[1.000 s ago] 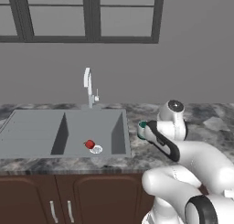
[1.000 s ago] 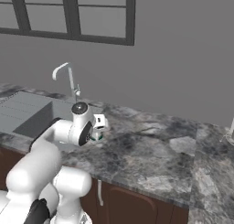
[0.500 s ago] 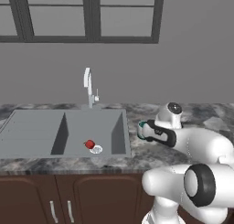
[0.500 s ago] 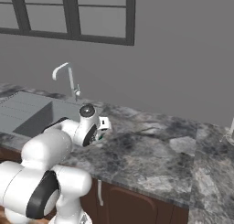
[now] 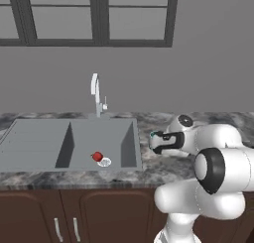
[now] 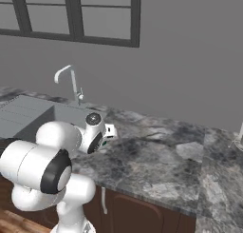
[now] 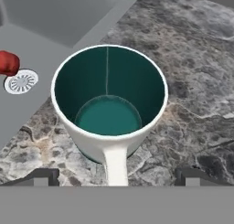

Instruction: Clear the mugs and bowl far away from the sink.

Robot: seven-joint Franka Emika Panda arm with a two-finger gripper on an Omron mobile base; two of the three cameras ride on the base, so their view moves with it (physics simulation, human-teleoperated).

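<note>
The white mug, a glossy cylinder with dark teal inside, stands upright on the marbled grey counter just beside the matte grey sink; the gripper hangs over it, fingers spread wide, holding nothing; the red apple lies in the sink's basin beside the round drain.

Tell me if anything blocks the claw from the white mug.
Nothing visible does. The open claw sits directly over the white mug on the counter, fingertips straddling its handle.
</note>
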